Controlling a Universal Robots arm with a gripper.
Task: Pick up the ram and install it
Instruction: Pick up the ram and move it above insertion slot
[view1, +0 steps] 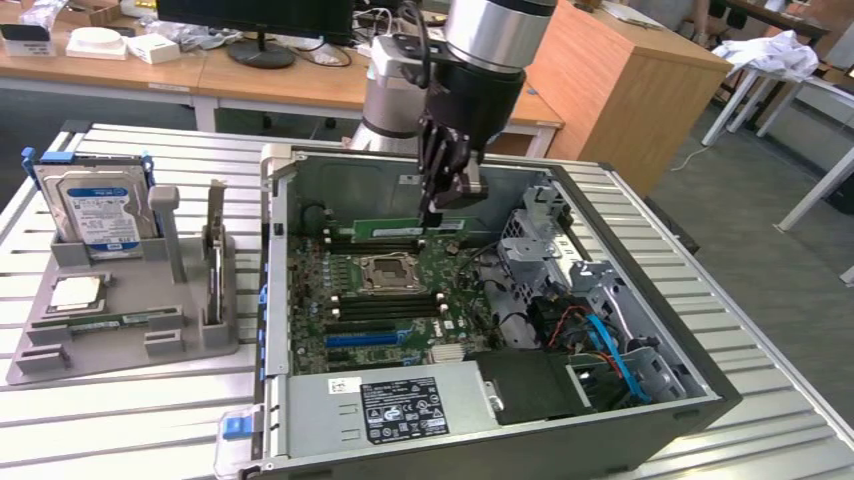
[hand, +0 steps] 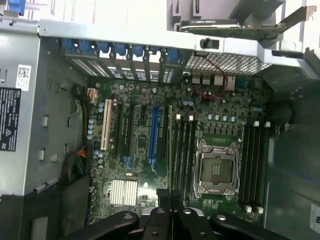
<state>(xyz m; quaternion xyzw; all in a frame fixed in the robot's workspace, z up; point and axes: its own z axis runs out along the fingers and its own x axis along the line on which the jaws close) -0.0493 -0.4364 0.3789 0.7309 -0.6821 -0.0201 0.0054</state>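
My gripper (view1: 431, 216) reaches down into the open computer case (view1: 283, 300), over the motherboard's far part. It is shut on the ram (view1: 400, 226), a thin green stick that hangs level just above the memory slots (view1: 387, 243) behind the CPU socket (view1: 388, 268). In the wrist view the ram (hand: 170, 150) shows edge-on as a narrow line running out from between the black fingertips (hand: 163, 196). There it lies along the bank of slots (hand: 184, 150) beside the socket (hand: 215, 170). The gripper (hand: 170, 197) holds it near its middle.
A grey holder (view1: 120, 345) on the exterior view's left carries a blue-labelled hard drive (view1: 100, 215), a square CPU chip (view1: 78, 292) and an upright card (view1: 214, 265). Inside the case are the power supply (view1: 387, 405), a drive cage (view1: 574, 280) and blue cables (view1: 607, 340).
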